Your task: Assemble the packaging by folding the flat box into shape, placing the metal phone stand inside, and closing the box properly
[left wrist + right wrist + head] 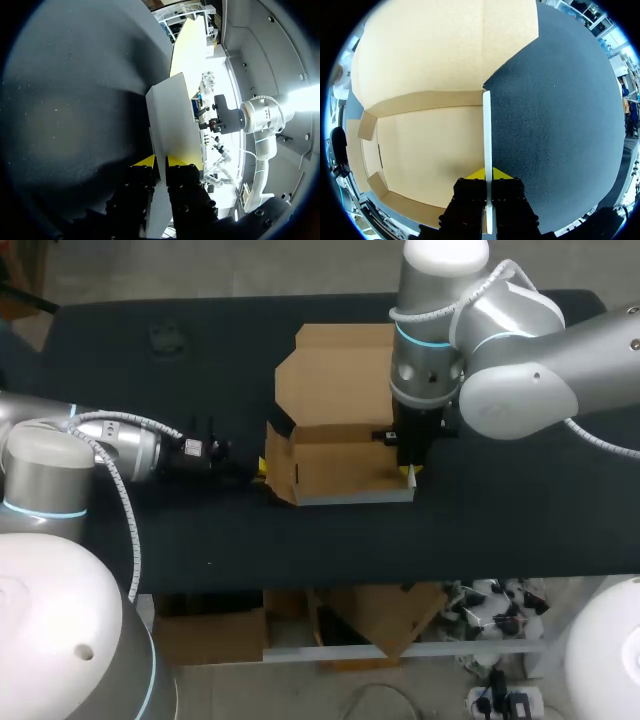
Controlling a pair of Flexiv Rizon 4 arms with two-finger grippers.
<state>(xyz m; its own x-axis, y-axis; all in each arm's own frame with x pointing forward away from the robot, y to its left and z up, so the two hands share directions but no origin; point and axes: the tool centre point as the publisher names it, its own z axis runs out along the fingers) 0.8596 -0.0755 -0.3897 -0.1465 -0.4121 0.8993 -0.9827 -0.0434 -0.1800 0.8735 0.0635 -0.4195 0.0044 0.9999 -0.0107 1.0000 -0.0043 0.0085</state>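
Note:
A brown cardboard box (340, 455) lies half folded in the middle of the table, its lid flap (335, 375) flat behind it. My left gripper (258, 470) is at the box's left end. In the left wrist view that gripper (161, 161) has its slightly parted yellow tips at the outer face of the left side wall (172, 120), which leans outward. My right gripper (410, 473) points down at the right end. In the right wrist view it (487, 174) is shut on the thin right side wall (487, 130), beside the bare box floor (430, 150). I see no phone stand inside the box.
The dark table top (500, 510) stretches to both sides of the box. A small dark object (165, 337) sits at the far left of the table, too dim to identify. The table's front edge (400, 578) runs just below the box.

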